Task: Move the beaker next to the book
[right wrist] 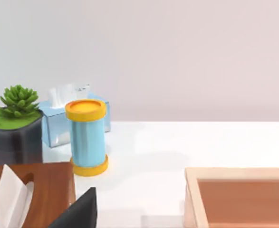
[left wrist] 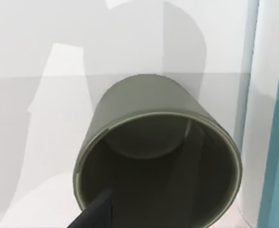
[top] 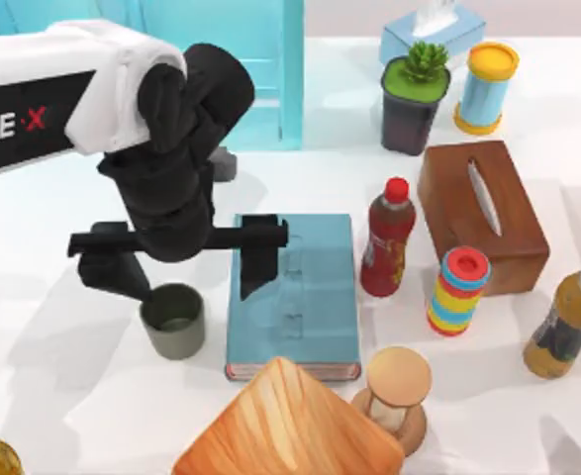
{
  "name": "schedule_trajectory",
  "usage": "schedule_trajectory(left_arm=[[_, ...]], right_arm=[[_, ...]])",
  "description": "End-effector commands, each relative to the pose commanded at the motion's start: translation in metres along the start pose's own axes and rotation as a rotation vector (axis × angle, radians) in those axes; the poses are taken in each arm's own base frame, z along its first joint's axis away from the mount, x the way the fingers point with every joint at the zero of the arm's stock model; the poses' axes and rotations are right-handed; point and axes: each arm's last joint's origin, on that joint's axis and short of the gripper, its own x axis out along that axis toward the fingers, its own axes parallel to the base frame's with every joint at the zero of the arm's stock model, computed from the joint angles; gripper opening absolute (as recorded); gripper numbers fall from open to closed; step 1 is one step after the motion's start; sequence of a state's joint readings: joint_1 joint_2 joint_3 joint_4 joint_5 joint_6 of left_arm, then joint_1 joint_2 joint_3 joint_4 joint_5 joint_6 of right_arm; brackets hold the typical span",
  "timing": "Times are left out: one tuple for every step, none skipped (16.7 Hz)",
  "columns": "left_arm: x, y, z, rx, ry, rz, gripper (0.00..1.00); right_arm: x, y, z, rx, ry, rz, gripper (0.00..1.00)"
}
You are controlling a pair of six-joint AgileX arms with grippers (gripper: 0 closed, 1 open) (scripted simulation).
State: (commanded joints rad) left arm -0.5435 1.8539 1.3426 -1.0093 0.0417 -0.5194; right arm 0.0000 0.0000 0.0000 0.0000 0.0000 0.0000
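Note:
The beaker [top: 174,322], a small grey-green cup, stands upright on the white table just left of the book [top: 305,297], a flat teal hardcover. My left gripper [top: 183,277] hangs just behind and above the beaker, open wide: one finger sits at the cup's far-left rim, the other over the book's left edge. The left wrist view looks down into the beaker [left wrist: 158,156], with a dark fingertip [left wrist: 96,213] at its rim and the book [left wrist: 278,142] close beside. A tip of my right gripper's finger [right wrist: 77,211] shows in the right wrist view.
Right of the book stand a red bottle [top: 387,237], a brown wooden tissue box [top: 483,213] and a striped cylinder [top: 458,290]. In front are an hourglass [top: 399,391] and a wooden block [top: 290,426]. A potted plant [top: 416,94] and a blue-yellow canister [top: 486,87] stand behind.

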Motion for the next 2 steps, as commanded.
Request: schedule_trajectory(left_arm=[[0.0000,0.0000,0.0000,0.000,0.000,0.000,1.00],[0.0000,0.0000,0.0000,0.000,0.000,0.000,1.00]], right_arm=[[0.0000,0.0000,0.0000,0.000,0.000,0.000,1.00],[0.0000,0.0000,0.0000,0.000,0.000,0.000,1.00]])
